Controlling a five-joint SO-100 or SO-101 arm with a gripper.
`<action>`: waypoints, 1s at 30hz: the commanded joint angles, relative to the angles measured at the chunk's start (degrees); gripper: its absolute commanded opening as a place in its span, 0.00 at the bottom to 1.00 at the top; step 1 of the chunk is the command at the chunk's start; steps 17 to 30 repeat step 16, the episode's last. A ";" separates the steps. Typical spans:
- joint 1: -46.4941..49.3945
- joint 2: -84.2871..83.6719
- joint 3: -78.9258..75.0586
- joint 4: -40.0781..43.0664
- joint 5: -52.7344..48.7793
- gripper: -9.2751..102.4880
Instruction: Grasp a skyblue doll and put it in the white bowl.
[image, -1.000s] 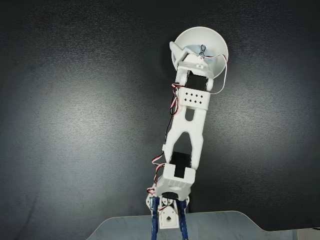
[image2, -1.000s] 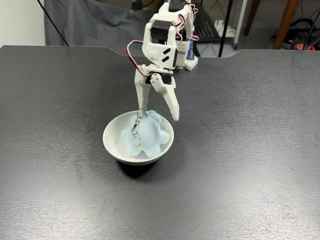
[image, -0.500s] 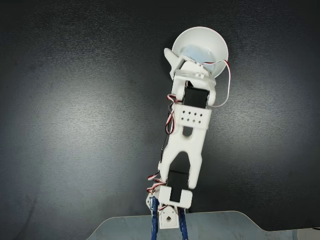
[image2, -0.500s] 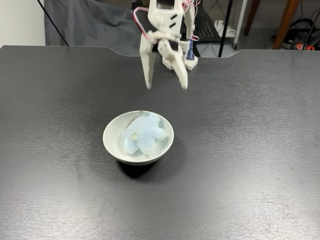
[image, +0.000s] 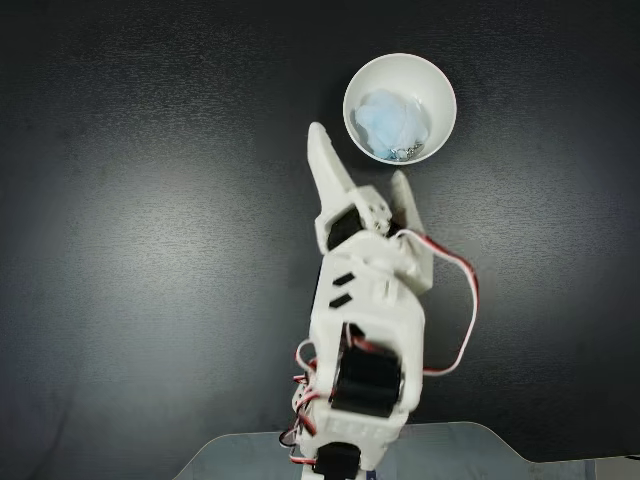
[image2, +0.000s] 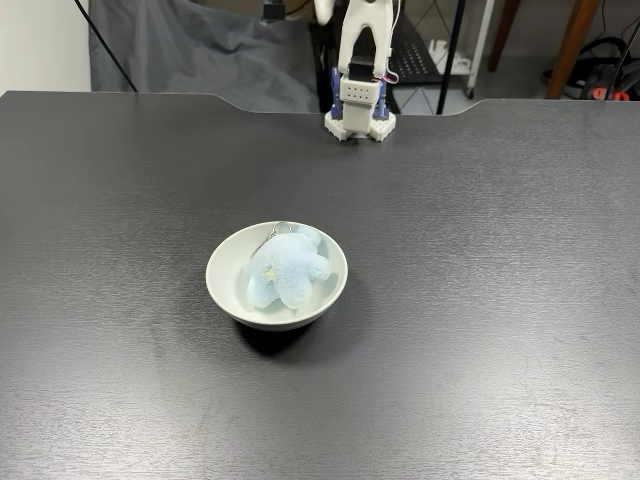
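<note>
You have a dark matte table (image2: 480, 330) with a curved cut-out at its far edge, where the arm's base (image2: 359, 110) is mounted; grey fabric (image2: 190, 50) and furniture legs stand behind it. Open surface surrounds the white bowl (image2: 222, 283) on every side. The skyblue doll (image2: 287, 272) lies inside the bowl. Your gripper (image: 362, 152) is raised high above the table, back from the bowl, jaws apart, holding nothing.

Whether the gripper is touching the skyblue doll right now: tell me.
Apart. In a fixed view from above, the open gripper sits outside the white bowl, with dark table between its fingertips and the skyblue doll inside.
</note>
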 joint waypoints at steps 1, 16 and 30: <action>-2.90 10.63 -0.88 1.93 14.59 0.43; -10.99 17.93 2.72 1.67 38.85 0.07; -10.99 17.93 2.72 1.67 38.85 0.07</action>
